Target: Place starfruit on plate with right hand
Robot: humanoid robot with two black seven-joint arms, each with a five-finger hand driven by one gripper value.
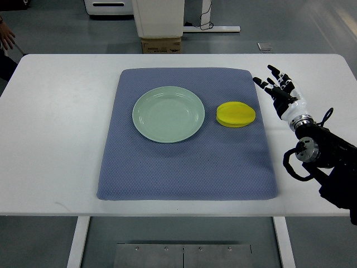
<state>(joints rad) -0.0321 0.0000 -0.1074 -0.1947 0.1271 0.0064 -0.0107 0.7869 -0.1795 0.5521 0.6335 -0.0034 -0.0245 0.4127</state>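
A yellow starfruit [236, 114] lies on the blue-grey mat [187, 167], just right of a pale green plate [168, 114]. The plate is empty and sits left of centre on the mat. My right hand [277, 85] is to the right of the starfruit, over the mat's right edge, apart from the fruit. Its fingers are spread and hold nothing. The right arm comes in from the lower right. The left arm is out of view.
The mat lies on a white table [56, 139]. A person's hand [6, 37] shows at the far left top edge. A cardboard box [162, 44] and white equipment stand on the floor behind the table.
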